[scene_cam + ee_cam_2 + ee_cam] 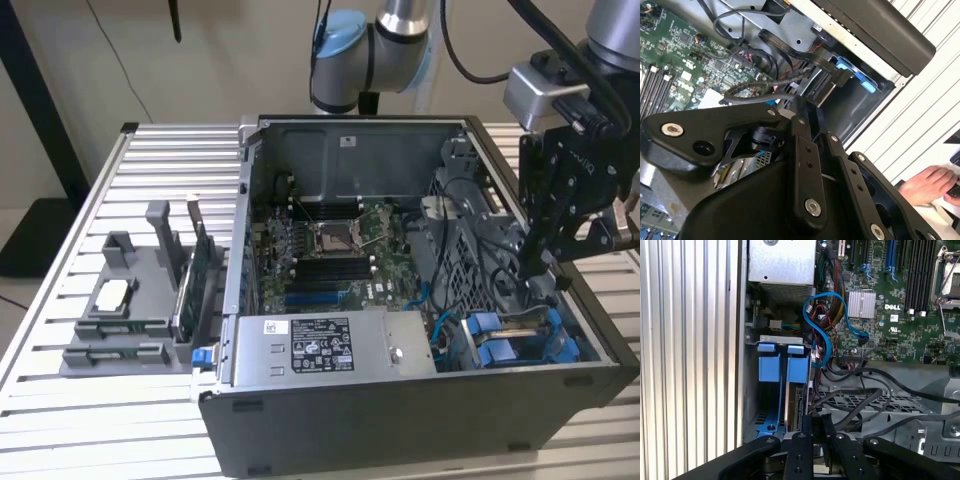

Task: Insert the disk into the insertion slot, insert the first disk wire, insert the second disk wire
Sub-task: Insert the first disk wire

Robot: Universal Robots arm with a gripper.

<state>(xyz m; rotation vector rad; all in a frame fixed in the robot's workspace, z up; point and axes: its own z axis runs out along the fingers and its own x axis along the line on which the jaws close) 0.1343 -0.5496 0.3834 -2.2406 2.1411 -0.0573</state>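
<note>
Exterior view places the gripper (pixel 530 272) low inside the open computer case (pixel 400 425), at the exterior view's right, over the near drive bay. The disk (pixel 796 401) sits in its slot there: a flat metal slab standing on edge in a glossy blue plastic carrier, beside a second blue carrier, the carriers' square tabs facing the case wall. In the first wrist view the matt black fingers are drawn close together on what looks like the small black plug of a disk wire (pixel 837 397). The wire's round, rubbery lead loops away toward the perforated steel cage. I judge the step in hand to be seating a wire at the disk's exposed edge. Doing that well calls for holding the plug square to the connector, pushing straight along the disk's length, and keeping the slack lead from snagging. A slick blue ribbon cable (pixel 822 335) curls just above the bay and could catch. Farther off lie the green motherboard (pixel 900 315) with a finned aluminium heatsink (pixel 861 304), and the grey sheet-metal power-supply box (pixel 330 345). The case rests on a ribbed aluminium table (pixel 70 400). A person's hand (pixel 929 184) rests beyond the case.
</note>
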